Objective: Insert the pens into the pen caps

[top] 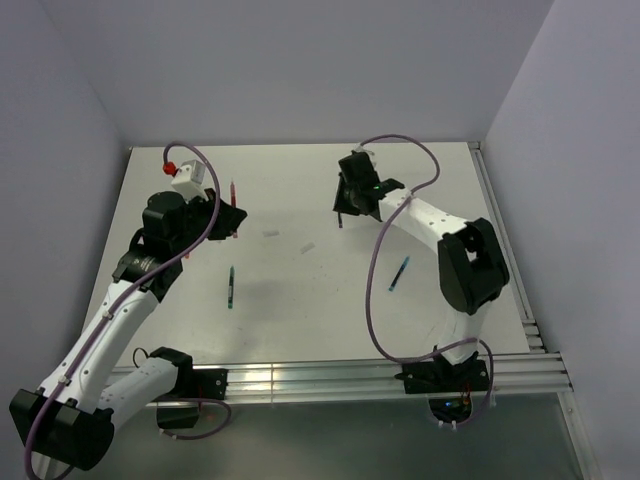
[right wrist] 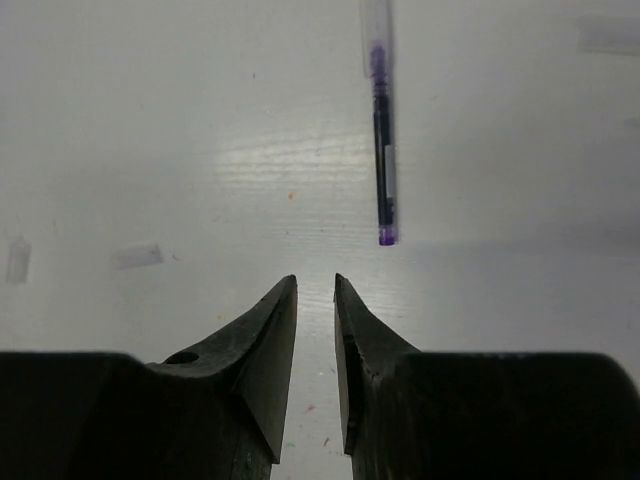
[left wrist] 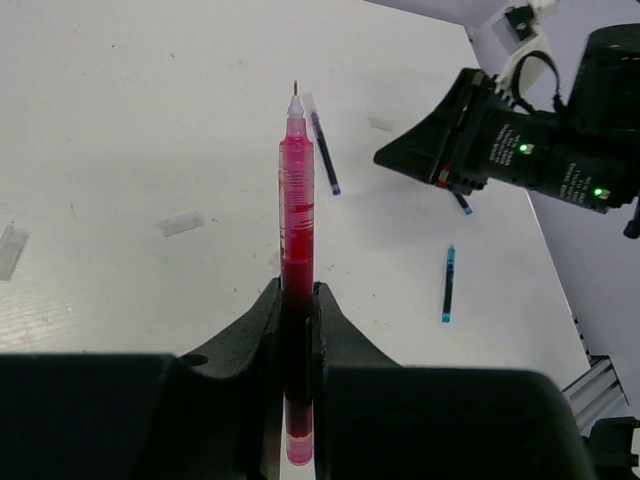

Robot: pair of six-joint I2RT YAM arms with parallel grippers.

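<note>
Your left gripper (left wrist: pixel 298 292) is pinching the red pen (left wrist: pixel 296 200), its tip projecting beyond the fingertips. Your right gripper (right wrist: pixel 316 282) is holding its fingers narrowly parted; the purple pen (right wrist: pixel 384 170) is lying ahead and right, on open table (right wrist: pixel 150 130).

red pen (left wrist: pixel 296 220) midsection hidden inside left pincer (left wrist: pixel 297 297), purple pen (right wrist: pixel 384 170) top cut off, blurred

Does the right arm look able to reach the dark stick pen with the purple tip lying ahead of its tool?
Probably yes. The dark purple-tipped stick pen lies flat on the white table just ahead of the right tool, which holds nothing, and nothing sits between them.
</note>
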